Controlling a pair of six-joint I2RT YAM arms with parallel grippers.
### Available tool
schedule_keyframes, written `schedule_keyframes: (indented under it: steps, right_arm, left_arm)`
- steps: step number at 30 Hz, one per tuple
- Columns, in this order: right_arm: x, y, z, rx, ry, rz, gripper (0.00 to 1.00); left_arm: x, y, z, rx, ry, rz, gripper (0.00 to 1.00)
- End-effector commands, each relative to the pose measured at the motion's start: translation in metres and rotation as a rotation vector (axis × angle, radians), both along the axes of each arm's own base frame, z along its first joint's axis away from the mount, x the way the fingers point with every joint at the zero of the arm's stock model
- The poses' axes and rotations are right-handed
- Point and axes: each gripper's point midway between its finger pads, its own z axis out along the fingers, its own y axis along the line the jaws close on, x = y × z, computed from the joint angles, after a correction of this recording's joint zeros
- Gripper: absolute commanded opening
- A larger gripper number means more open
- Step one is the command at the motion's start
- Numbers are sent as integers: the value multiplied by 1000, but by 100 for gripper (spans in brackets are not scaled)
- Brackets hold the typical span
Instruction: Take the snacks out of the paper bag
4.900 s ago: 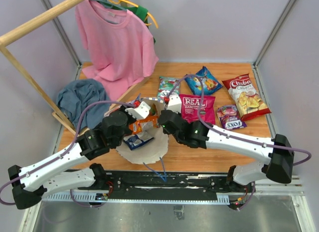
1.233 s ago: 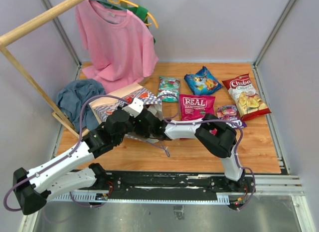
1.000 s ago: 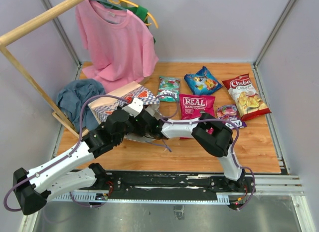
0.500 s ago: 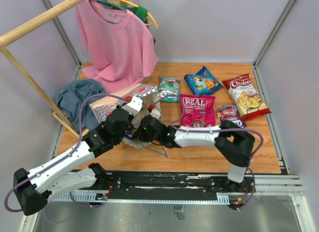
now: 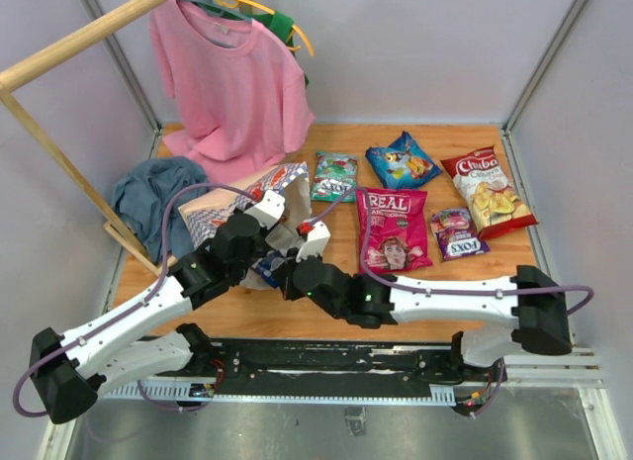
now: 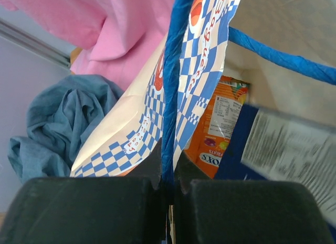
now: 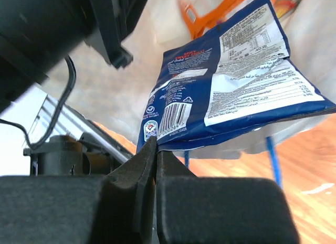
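Observation:
The paper bag (image 5: 237,198) lies on its side at the left, its mouth towards the middle. My left gripper (image 5: 269,205) is shut on the bag's blue cord handle (image 6: 170,97) and holds the checkered wall (image 6: 207,55) up. My right gripper (image 5: 280,274) is shut on the edge of a dark blue packet (image 7: 231,86) at the bag's mouth (image 5: 263,273). An orange packet (image 6: 220,123) lies inside the bag. On the table lie the teal packet (image 5: 334,175), blue bag (image 5: 403,160), Chiba chips (image 5: 487,191), REAL bag (image 5: 394,229) and purple packet (image 5: 457,232).
A pink T-shirt (image 5: 232,84) hangs on a wooden rack (image 5: 59,59) at the back left. A blue-grey cloth (image 5: 148,193) lies left of the bag. Grey walls close in the table (image 5: 495,282) on three sides. My right arm stretches across the near part.
My right arm has swung out and drawn back towards the near edge, pulling the dark blue packet out to the bag's mouth. The left gripper keeps hold of the handle.

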Motion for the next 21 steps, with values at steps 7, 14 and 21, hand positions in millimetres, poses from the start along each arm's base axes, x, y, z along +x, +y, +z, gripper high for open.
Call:
schedule_keyframes:
  steps: [7, 14, 21]
  right_arm:
    - [20, -94, 70, -14, -231, -128, 1]
    - [21, -173, 109, 37, -304, -210, 1]
    - [35, -261, 100, -114, -263, -408, 1]
  left_arm:
    - [4, 4, 6, -25, -9, 35, 1]
    - [5, 5, 4, -23, 0, 38, 1]
    - [6, 5, 3, -28, 4, 36, 1]
